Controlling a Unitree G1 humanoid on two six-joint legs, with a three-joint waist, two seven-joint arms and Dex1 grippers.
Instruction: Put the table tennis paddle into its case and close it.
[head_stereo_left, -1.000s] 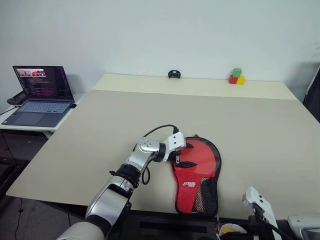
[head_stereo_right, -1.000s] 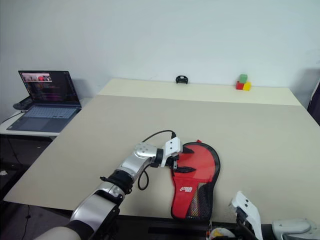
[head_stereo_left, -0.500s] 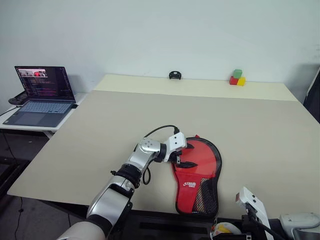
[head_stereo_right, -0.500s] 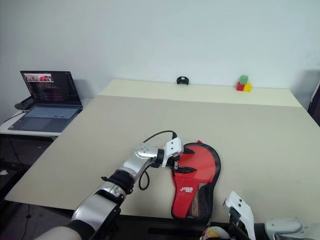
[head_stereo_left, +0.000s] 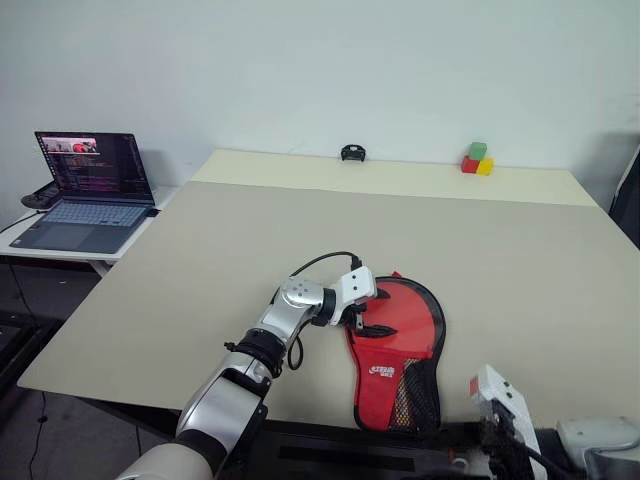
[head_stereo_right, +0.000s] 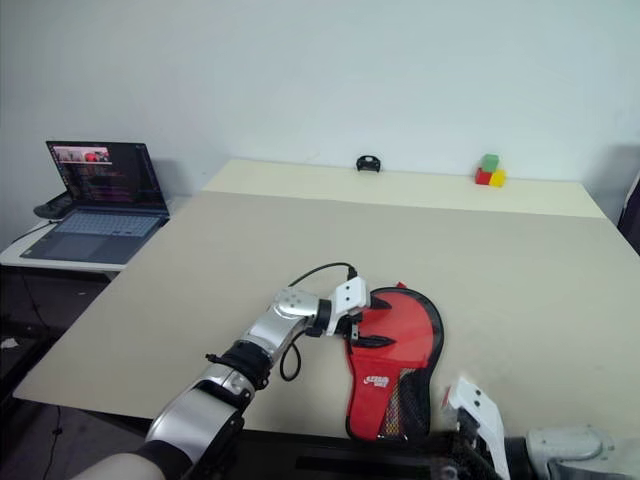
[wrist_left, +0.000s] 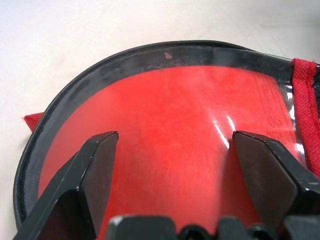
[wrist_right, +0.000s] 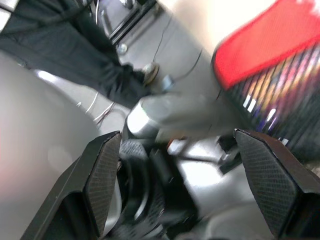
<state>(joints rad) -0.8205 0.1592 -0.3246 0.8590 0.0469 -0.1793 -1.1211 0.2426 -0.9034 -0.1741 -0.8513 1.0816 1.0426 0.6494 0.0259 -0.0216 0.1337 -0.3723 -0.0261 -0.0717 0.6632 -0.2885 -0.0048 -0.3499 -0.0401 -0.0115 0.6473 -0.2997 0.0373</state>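
The case (head_stereo_left: 400, 345) lies flat near the table's front edge, red side up with white lettering. A black rim runs round it and a black mesh pocket (head_stereo_left: 412, 392) sits at its near end. My left gripper (head_stereo_left: 370, 316) hovers open over its round end from the left. In the left wrist view a smooth red surface (wrist_left: 165, 110) ringed in black lies under the spread fingers (wrist_left: 97, 165). I cannot tell the paddle apart from the case. My right gripper (wrist_right: 177, 145) is open and empty just off the front edge, its white housing (head_stereo_left: 497, 393) beside the mesh end (wrist_right: 280, 45).
The beige table (head_stereo_left: 250, 230) stretches far back. A small black object (head_stereo_left: 352, 152) and stacked coloured blocks (head_stereo_left: 475, 158) sit at its far edge. An open laptop (head_stereo_left: 85, 190) rests on a side table to the left.
My right gripper has opened and come up a little towards the table's front edge. The left gripper and the case have stayed put.
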